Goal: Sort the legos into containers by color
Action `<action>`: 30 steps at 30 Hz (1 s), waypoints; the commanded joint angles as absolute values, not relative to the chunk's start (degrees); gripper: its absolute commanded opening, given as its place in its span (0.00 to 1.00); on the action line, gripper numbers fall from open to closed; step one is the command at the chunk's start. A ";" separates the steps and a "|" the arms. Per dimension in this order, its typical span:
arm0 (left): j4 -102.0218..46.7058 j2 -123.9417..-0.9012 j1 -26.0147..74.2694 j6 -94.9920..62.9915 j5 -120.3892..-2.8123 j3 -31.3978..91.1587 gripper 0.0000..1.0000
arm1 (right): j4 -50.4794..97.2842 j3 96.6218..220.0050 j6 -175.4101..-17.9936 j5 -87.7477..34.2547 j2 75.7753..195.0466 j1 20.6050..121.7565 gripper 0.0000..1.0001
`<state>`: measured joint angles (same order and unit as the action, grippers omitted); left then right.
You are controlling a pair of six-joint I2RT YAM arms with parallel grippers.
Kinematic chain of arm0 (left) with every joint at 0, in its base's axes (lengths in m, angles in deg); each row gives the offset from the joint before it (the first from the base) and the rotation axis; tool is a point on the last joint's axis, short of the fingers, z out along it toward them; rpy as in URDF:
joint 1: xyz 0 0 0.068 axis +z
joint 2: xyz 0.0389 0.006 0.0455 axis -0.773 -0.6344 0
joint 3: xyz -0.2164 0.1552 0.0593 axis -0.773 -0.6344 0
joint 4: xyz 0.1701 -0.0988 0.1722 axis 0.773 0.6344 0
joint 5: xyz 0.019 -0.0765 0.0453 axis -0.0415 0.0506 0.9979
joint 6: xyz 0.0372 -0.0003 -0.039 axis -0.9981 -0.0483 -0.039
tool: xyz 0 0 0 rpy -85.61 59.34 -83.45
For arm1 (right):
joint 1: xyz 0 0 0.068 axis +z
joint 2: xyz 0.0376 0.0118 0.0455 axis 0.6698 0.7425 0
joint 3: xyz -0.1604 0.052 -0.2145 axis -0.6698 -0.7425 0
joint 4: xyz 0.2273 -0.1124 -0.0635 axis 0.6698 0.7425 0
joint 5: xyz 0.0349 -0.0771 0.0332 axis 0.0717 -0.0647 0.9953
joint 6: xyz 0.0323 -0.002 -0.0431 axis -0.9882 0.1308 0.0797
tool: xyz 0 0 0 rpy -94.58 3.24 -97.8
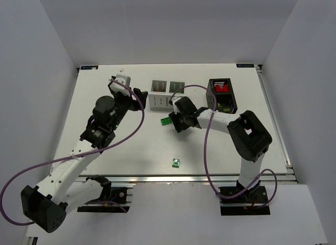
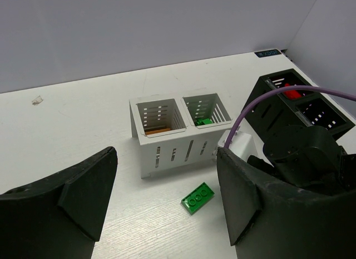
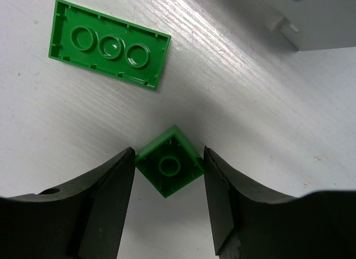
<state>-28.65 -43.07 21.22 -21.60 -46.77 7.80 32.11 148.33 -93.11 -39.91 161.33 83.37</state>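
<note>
My right gripper (image 3: 168,154) is down at the surface (image 3: 267,120) with its jaws on either side of a small green brick (image 3: 168,169), which lies studs-down and turned diagonally, so the fingers (image 3: 114,187) meet it at two opposite corners, not on flat faces. They look to be right at those corners, but I cannot tell whether they are pressing yet. That is my main worry. A squeeze on the corners could spin the brick or shoot it out sideways, or give me a tilted, weak hold that lets go on the way up. A flat green plate (image 3: 109,43) lies near, just beyond the fingertips, and a skidding brick or a dragged finger could shove it off toward the white box (image 1: 160,103). If the lift works, I judge the drop goes in that box's right compartment, where green already shows. A skewed brick may catch the rim or fall into the neighbouring compartment. My left gripper (image 2: 166,170) hangs spread and empty just beside that box, so the arms could crowd each other there. The black box (image 1: 211,95) holds red and another green brick (image 1: 176,162) waits near the front edge.
</note>
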 commanded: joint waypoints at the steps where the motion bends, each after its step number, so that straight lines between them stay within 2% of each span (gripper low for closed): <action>1: -29.25 -42.74 21.45 -21.78 -47.71 7.55 0.82 | 31.51 147.89 -92.61 -39.22 161.47 83.19 0.57; 10: -29.42 -42.56 21.45 -21.78 -47.63 7.46 0.82 | 31.51 147.81 -91.73 -38.52 161.21 83.10 0.50; 13: -29.42 -42.47 21.45 -21.78 -47.71 7.46 0.82 | 31.42 147.72 -91.30 -37.82 161.12 83.10 0.44; 16: -29.42 -42.48 21.45 -21.78 -47.63 7.46 0.82 | 31.07 147.63 -90.25 -37.20 160.85 83.10 0.34; 17: -29.42 -42.47 21.45 -21.78 -47.63 7.46 0.82 | 30.89 147.54 -90.06 -36.07 160.51 83.10 0.20; 20: -29.42 -42.39 21.45 -21.78 -47.63 7.46 0.82 | 31.16 148.07 -86.30 -34.92 158.49 83.10 0.06; 23: -29.42 -42.39 21.45 -21.78 -47.71 7.37 0.82 | 29.84 147.19 -81.38 -29.83 153.66 83.10 0.02; 26: -29.42 -42.56 21.45 -21.78 -47.71 7.37 0.82 | 33.25 148.15 -75.14 -23.34 148.39 83.10 0.03; 30: -29.33 -42.56 21.45 -21.95 -47.63 7.46 0.82 | 32.13 147.02 -68.46 -21.74 141.88 83.10 0.04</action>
<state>-28.65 -43.07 21.22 -21.62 -46.79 7.80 33.37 146.64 -76.24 -26.60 147.17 83.27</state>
